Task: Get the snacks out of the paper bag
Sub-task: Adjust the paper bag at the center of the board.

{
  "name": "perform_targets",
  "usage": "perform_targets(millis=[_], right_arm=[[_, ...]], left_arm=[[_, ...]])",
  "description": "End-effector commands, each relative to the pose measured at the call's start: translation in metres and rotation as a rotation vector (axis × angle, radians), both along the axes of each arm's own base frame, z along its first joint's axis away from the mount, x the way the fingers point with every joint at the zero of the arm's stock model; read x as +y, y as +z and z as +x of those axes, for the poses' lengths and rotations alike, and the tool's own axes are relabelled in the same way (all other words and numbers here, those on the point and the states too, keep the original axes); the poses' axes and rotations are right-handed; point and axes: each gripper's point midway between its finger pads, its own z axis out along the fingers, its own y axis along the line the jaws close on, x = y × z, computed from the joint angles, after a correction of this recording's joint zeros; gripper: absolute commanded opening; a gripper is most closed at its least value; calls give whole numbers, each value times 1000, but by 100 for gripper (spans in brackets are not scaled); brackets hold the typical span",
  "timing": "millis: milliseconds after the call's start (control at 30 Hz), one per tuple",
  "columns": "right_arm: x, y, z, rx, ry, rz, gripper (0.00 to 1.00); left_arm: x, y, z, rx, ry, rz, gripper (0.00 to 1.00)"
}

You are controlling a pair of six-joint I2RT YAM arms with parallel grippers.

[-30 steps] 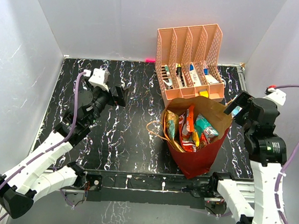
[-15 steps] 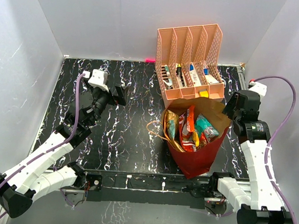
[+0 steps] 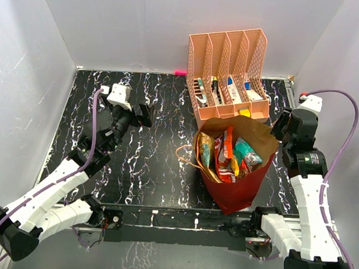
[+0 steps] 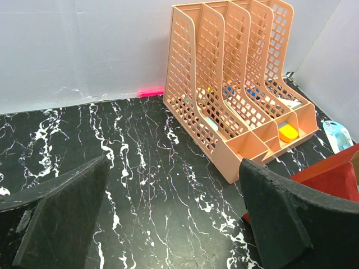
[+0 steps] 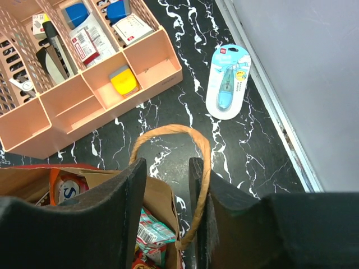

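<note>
Snacks [image 3: 227, 153], at least four visible; one paper bag [image 3: 233, 197]

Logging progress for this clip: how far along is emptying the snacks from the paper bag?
Done: nothing yet; the snacks all sit inside the paper bag, none on the table. In hand: the right gripper hovers over the bag's twine handle, jaws narrowly apart, gripping nothing; the left gripper hangs open, away from the bag. Left: all the snacks.
</note>
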Motion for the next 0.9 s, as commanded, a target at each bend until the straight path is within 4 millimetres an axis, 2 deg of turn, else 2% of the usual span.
perform_targets(millis=[0, 167, 333, 633, 867], right_arm=[[-2, 32, 14, -102, 18, -38, 36], [-4, 44, 20, -118, 25, -63, 19], [-2, 73, 22, -185, 47, -87, 8], [-24, 117, 18, -264, -69, -143, 7], [-32, 141, 23, -299, -112, -171, 7]], left_arm=[[-2, 10, 1, -32, 0, -22, 98], [-3, 6, 3, -23, 5, -15, 98], [-4, 2, 5, -11, 7, -11, 98], [-4, 0, 6, -5, 11, -10, 98], [-3, -2, 7, -1, 19, -6, 98]])
